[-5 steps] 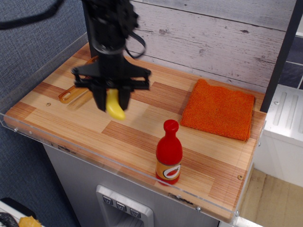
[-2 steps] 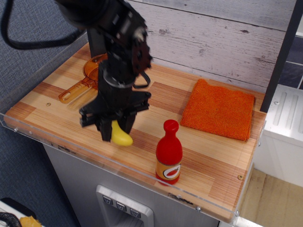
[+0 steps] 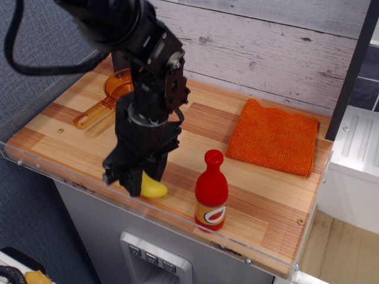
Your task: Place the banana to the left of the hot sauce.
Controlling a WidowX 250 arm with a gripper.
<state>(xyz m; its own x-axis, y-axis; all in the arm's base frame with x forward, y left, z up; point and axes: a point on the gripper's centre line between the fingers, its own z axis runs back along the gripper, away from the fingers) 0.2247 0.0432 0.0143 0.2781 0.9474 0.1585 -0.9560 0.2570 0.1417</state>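
Note:
The yellow toy banana (image 3: 153, 187) is low over the wooden counter near its front edge, left of the hot sauce bottle (image 3: 211, 191), which stands upright with its red cap and orange-and-white label. My black gripper (image 3: 141, 182) points down and is shut on the banana's upper part, which it hides. Only the banana's lower end shows. I cannot tell whether the banana touches the counter.
A translucent orange pan (image 3: 108, 95) lies at the back left, partly hidden by my arm. An orange cloth (image 3: 273, 137) lies at the back right. The wooden counter (image 3: 71, 139) has a clear plastic rim along its front and left edges.
My gripper has carried the banana forward and down, from the counter's middle left to near the front edge beside the bottle. The bottle has not moved.

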